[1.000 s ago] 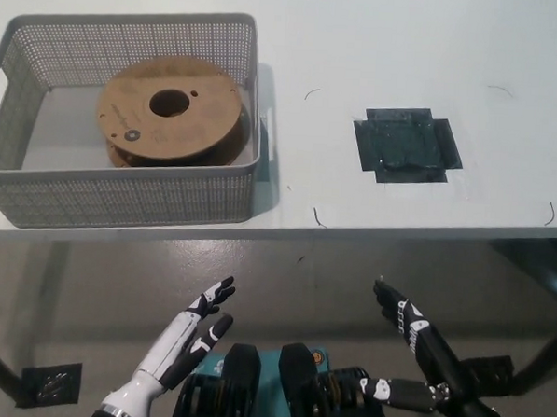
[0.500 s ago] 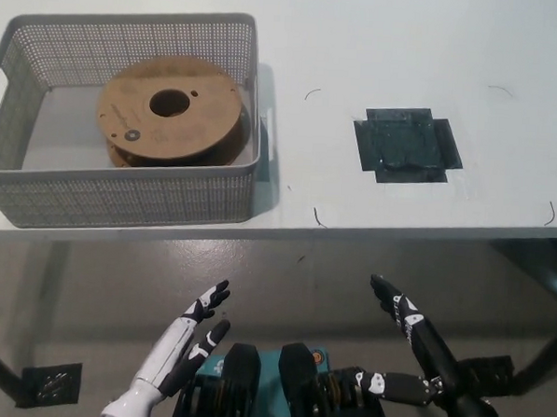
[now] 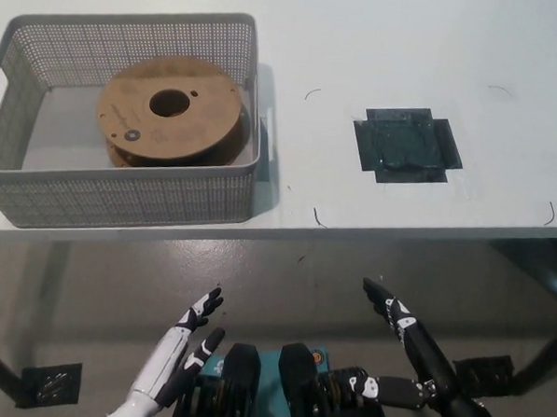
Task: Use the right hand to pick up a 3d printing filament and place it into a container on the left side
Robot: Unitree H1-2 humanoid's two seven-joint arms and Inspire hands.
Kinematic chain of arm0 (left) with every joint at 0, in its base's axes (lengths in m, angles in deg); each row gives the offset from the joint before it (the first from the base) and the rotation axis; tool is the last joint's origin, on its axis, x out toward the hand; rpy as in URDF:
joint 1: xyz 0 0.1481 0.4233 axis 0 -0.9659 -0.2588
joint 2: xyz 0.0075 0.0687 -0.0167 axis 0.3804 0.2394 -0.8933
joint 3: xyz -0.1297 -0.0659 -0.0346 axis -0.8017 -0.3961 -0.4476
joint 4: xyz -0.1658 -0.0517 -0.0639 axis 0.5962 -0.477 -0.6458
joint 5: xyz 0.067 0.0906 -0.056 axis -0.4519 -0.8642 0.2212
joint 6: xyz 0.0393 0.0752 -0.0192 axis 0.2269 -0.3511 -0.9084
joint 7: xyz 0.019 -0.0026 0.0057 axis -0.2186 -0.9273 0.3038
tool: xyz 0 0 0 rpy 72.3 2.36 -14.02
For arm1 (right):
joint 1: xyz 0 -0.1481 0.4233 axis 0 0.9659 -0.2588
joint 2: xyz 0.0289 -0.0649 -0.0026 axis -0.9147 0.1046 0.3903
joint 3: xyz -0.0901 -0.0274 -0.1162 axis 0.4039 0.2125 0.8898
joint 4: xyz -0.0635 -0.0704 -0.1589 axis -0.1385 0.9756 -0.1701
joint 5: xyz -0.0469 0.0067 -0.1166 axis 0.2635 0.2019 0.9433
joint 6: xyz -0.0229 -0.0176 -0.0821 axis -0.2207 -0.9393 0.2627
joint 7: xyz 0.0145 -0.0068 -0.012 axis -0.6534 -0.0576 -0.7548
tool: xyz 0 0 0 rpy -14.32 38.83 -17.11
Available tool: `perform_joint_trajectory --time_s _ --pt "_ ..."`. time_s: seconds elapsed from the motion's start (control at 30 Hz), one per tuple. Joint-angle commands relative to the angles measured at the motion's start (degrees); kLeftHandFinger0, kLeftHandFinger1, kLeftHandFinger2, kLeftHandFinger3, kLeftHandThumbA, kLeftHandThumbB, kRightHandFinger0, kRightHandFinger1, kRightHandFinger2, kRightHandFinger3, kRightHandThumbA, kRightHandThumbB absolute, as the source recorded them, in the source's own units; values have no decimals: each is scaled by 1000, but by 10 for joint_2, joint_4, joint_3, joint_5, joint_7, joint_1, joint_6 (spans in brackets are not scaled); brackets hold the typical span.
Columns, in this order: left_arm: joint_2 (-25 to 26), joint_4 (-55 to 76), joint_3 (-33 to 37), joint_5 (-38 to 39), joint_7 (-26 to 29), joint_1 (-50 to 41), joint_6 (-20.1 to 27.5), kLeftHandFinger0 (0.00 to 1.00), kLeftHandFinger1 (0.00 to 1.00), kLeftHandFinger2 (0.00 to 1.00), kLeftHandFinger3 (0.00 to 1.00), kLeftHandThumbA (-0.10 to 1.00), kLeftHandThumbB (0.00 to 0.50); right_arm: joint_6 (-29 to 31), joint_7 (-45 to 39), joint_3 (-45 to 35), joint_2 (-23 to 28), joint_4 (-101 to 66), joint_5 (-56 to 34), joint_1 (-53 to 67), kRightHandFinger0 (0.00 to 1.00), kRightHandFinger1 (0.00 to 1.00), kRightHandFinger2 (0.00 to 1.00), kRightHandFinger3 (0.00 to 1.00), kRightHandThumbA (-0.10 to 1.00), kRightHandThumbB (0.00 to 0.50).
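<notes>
A brown cardboard filament spool (image 3: 170, 111) with dark filament lies flat inside the grey mesh basket (image 3: 130, 193) at the table's left. My black right hand (image 3: 405, 329) hangs below the table's front edge at the lower right, open and holding nothing. At the lower left, also under the table edge, my white left hand (image 3: 185, 345) rests open. Both hands are far from the spool.
A dark square patch (image 3: 408, 145) is stuck on the white table (image 3: 380, 46) right of the middle. Small dark marks dot the tabletop. Below the table edge lies grey floor with a table foot (image 3: 50, 383) at the lower left.
Both hands have sunk a little lower in the picture. The spool and basket have not moved.
</notes>
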Motion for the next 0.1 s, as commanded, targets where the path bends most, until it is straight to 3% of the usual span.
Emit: perform_joint_trajectory --time_s 0.0,0.07 --pt "-1 18 -6 -6 23 -1 26 1000 1000 1000 1000 1000 152 11 10 5 -9 -1 4 -20 1000 1000 1000 1000 1000 158" --pt "-1 20 -7 -8 24 -5 26 1000 1000 1000 1000 1000 151 11 10 6 -9 -1 6 -19 1000 1000 1000 1000 1000 160"
